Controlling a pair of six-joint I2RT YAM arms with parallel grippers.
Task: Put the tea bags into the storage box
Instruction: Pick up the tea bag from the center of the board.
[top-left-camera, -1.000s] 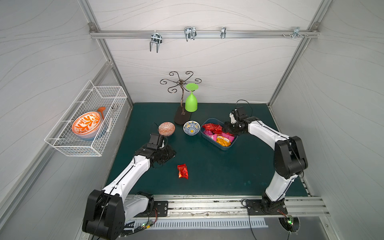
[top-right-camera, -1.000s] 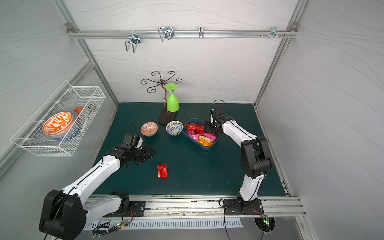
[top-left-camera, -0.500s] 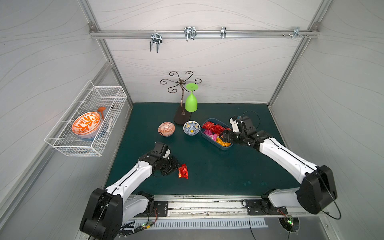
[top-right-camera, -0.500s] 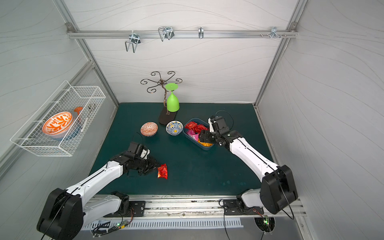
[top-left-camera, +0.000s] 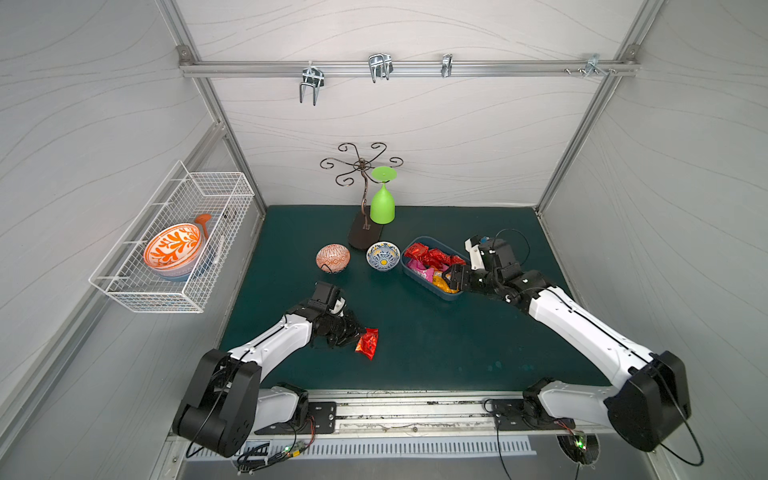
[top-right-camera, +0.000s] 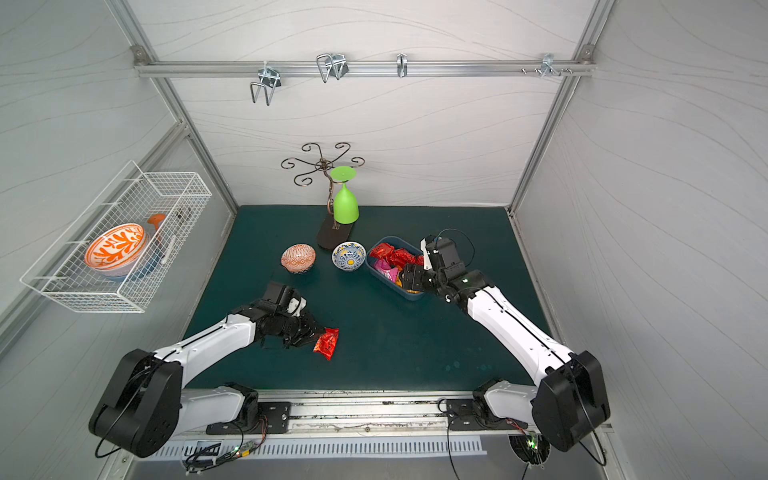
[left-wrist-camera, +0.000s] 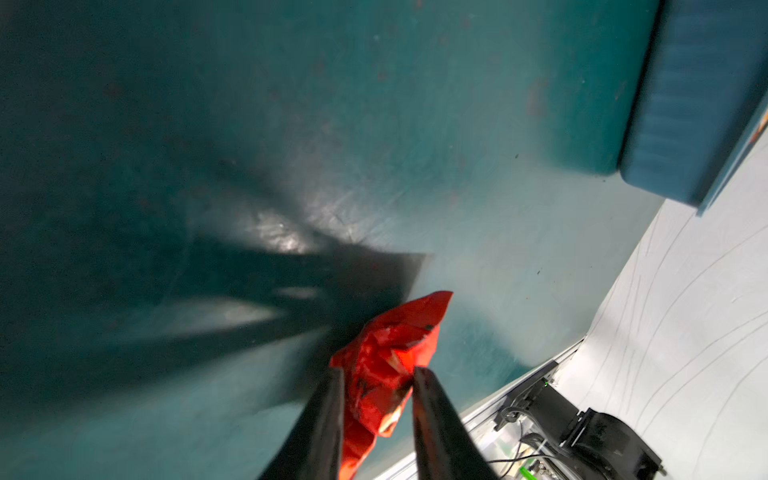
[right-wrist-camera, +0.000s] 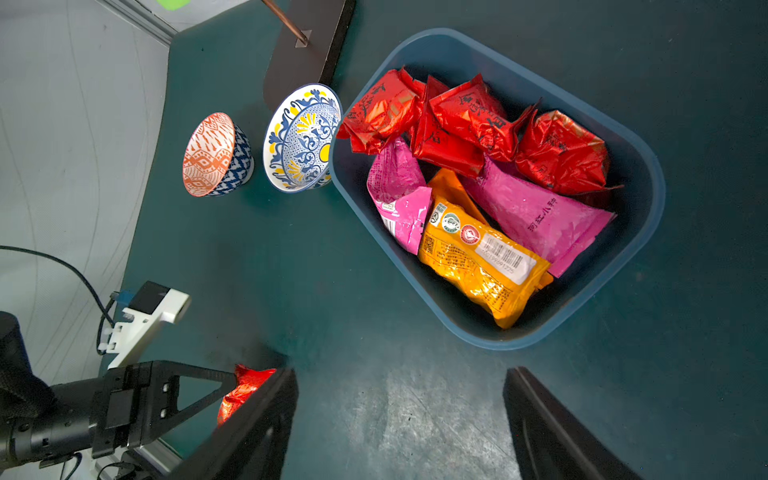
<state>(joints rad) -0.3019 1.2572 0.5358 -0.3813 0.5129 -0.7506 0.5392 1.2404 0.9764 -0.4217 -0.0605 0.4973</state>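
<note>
One red tea bag lies crumpled on the green mat near the front. My left gripper is low over the mat, shut on that red tea bag, which fills the gap between the fingers. The dark blue storage box holds several tea bags: red ones, pink ones and an orange one. My right gripper hovers at the box's near end, open and empty.
A blue-and-yellow bowl stands just left of the box, with an upright orange patterned bowl beside it. Behind them is a metal stand holding a green glass. A white wire basket hangs on the left wall.
My left gripper moved forward and right to the red tea bag and closed on it. My right gripper drew back from over the box toward its near end and opened wider.
</note>
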